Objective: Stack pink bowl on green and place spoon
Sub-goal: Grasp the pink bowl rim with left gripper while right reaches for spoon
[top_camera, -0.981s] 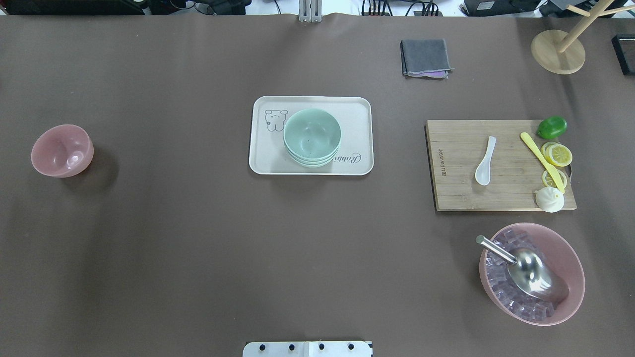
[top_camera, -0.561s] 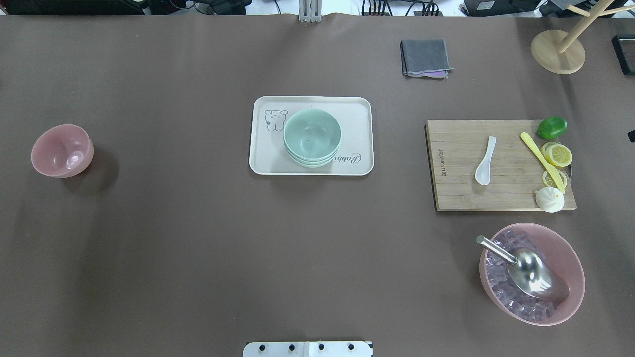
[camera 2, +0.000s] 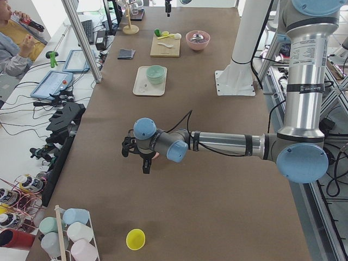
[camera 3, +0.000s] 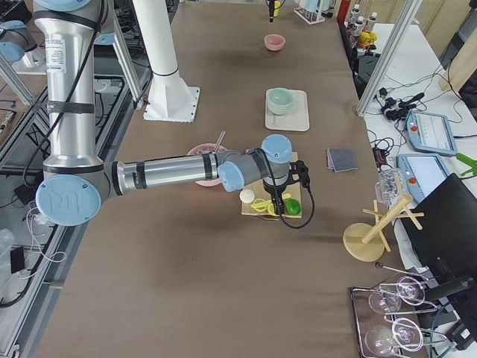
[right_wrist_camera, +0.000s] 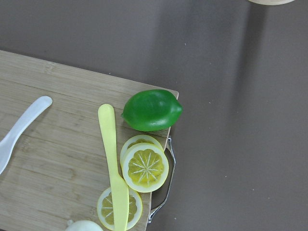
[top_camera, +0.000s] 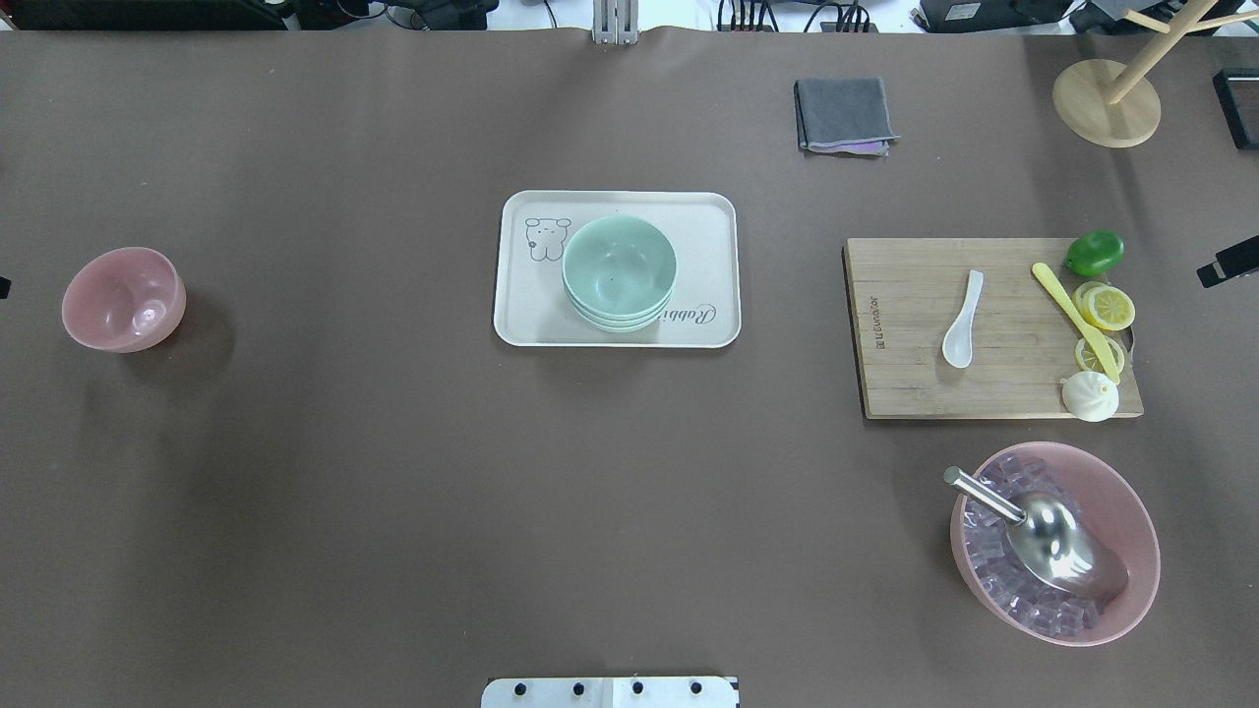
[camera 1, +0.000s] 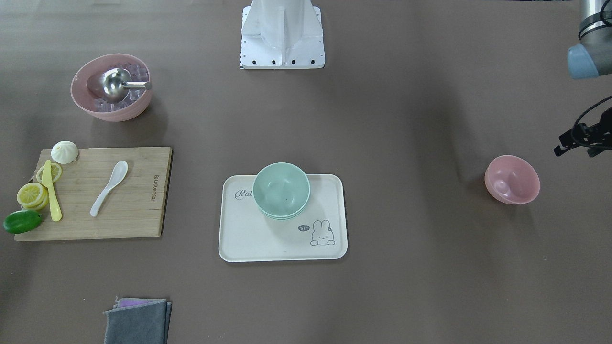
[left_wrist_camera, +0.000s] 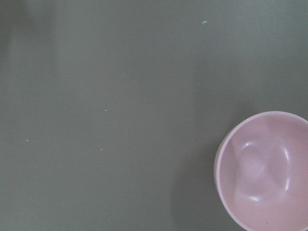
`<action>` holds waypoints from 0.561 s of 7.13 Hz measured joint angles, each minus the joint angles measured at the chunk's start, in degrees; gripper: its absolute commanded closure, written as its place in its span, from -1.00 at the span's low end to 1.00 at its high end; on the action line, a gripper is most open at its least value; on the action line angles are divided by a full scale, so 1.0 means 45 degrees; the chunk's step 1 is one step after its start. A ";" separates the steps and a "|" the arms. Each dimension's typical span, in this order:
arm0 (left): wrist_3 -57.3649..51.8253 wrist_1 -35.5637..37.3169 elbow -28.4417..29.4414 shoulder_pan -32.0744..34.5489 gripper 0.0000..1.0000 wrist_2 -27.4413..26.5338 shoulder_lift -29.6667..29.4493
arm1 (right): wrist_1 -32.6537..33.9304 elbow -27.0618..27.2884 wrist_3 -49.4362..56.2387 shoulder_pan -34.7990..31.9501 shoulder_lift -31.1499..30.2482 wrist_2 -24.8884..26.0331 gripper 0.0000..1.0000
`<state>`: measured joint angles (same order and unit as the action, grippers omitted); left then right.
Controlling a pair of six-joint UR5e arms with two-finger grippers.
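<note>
Overhead exterior: glossy round pink bowl (top_camera: 123,299), slender white spoon (top_camera: 962,320)

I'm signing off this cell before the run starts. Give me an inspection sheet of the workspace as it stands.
Surface: brown table, no spills seen.
Job's things: pink bowl upright on the bare table, robot's left side; green bowls stacked on the tray; white spoon lying on the cutting board.
Clutter: lime, lemon slices, yellow knife and bun on the board; large pink bowl with ice cubes and metal scoop; grey cloth; wooden rack.
Grippers: left pincer beside the pink bowl, right pincer near the lime; both wide open.
Cables: black cable looping at the left wrist.
Surroundings: a person beside the table.
</note>
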<state>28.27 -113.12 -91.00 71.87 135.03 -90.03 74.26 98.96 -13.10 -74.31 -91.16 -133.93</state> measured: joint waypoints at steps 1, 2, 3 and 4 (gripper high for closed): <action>0.0235 -0.0012 0.0064 -0.0568 -0.91 -0.0183 -0.0111 | -0.0006 -0.0085 -0.0232 0.0395 0.0153 0.0250 -1.00; 0.0454 -0.0030 0.0244 -0.1146 -0.84 -0.0464 -0.0307 | -0.0018 -0.0129 -0.0761 0.0859 0.0328 0.0490 -1.00; 0.0658 -0.0052 0.0524 -0.1444 -0.71 -0.0715 -0.0570 | -0.0025 -0.0164 -0.1246 0.1287 0.0505 0.0769 -1.00; 0.0745 -0.0062 0.0952 -0.1588 -0.47 -0.0836 -0.0896 | -0.0023 -0.0238 -0.1485 0.1625 0.0662 0.1018 -1.00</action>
<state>31.62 -113.40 -86.72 64.73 131.27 -94.06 74.16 97.89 -19.78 -67.00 -88.18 -129.35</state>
